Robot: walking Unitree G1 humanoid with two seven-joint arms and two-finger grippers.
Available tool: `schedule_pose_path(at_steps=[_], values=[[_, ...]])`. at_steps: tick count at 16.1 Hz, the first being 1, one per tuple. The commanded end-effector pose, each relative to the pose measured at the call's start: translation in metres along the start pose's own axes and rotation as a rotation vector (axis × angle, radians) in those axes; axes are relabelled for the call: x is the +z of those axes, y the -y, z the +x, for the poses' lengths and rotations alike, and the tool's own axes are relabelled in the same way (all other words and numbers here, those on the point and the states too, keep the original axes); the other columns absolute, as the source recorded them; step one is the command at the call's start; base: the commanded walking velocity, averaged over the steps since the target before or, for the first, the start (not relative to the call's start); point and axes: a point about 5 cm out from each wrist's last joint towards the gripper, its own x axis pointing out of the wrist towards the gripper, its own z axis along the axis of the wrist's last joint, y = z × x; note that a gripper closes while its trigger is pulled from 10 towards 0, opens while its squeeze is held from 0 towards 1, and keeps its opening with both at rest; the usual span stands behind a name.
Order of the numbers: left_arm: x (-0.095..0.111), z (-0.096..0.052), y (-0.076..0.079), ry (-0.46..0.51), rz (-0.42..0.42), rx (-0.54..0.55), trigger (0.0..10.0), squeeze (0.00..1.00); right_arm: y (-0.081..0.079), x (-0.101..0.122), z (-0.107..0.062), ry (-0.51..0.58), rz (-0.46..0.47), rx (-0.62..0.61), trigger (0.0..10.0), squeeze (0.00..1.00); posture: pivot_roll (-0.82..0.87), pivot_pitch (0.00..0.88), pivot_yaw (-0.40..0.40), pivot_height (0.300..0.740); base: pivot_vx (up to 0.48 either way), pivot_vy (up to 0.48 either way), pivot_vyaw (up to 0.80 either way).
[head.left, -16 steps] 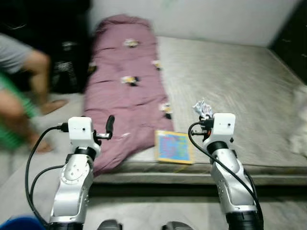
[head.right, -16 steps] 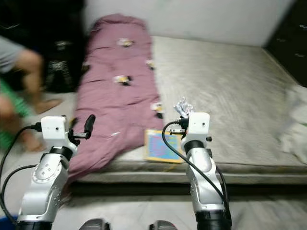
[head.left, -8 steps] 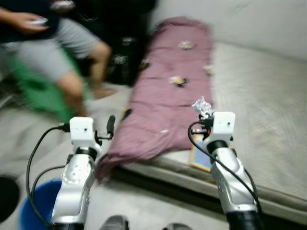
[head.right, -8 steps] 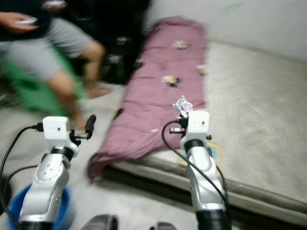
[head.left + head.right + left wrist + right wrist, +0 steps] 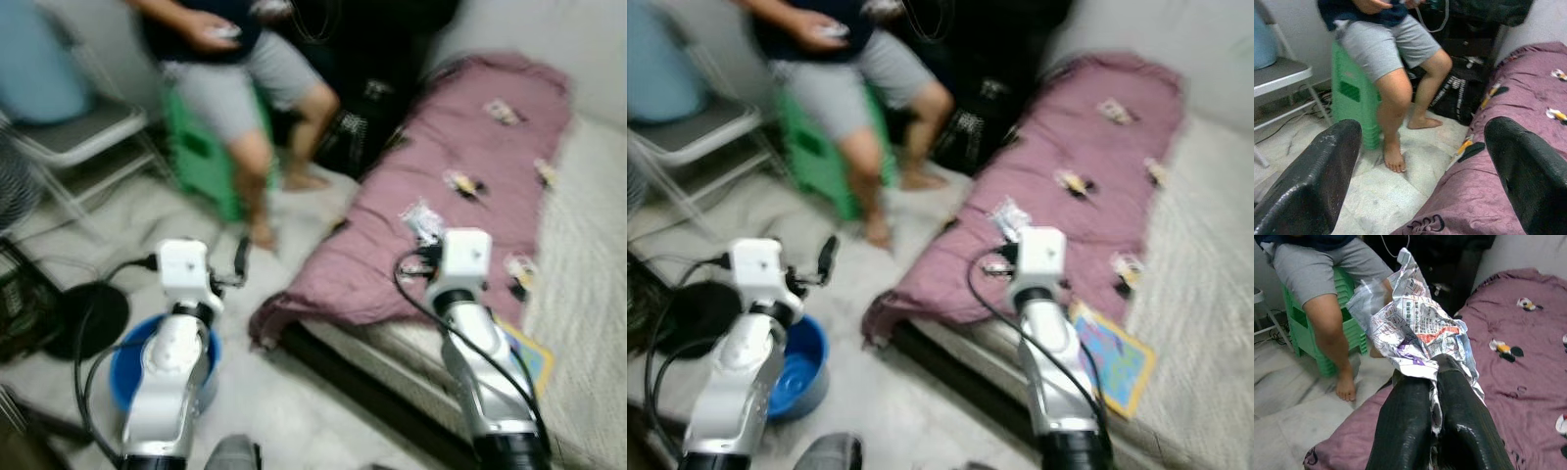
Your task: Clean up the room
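My right gripper (image 5: 1435,382) is shut on a crumpled printed wrapper (image 5: 1418,325), held up over the edge of the purple blanket (image 5: 460,206); the same wrapper (image 5: 423,221) sticks out above the right wrist in the head views. My left gripper (image 5: 1422,147) is open with nothing between its fingers and is raised over the floor near a blue bucket (image 5: 122,367). A colourful book (image 5: 1112,357) lies on the mattress edge to the right of my right arm.
A person in grey shorts sits on a green stool (image 5: 201,147) ahead on the left, bare feet on the tiled floor. A folding chair (image 5: 69,132) and a black fan base (image 5: 83,318) stand at the left. A dark bag (image 5: 1457,95) leans by the bed.
The camera has swung left: the bed slid to the right and the seated person, stool, chair and blue bucket came into fuller view. Both arms keep their raised pose, wrapper still held.
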Motion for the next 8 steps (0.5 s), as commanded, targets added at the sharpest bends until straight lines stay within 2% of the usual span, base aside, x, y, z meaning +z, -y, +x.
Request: schedule_pose_path(at_steps=[1, 6, 8], values=[[0.002, 0.000, -0.005, 0.008, 0.022, 0.011, 10.0, 0.00, -0.002, 0.003, 0.001, 0.010, 0.006, 0.010, 10.0, 0.00, -0.01, 0.034, -0.083, 0.740, 0.000, 0.000, 0.80], [0.004, 0.001, -0.008, 0.016, 0.033, 0.025, 10.0, 0.00, -0.003, 0.003, 0.002, 0.008, 0.006, 0.011, 10.0, 0.00, -0.01, 0.031, -0.084, 0.740, 0.000, 0.000, 0.80], [0.012, 0.001, -0.017, 0.031, 0.047, 0.057, 10.0, 0.00, -0.004, 0.008, 0.007, 0.025, 0.005, 0.015, 10.0, 0.00, 0.01, 0.040, -0.089, 0.740, 0.000, 0.000, 0.80]])
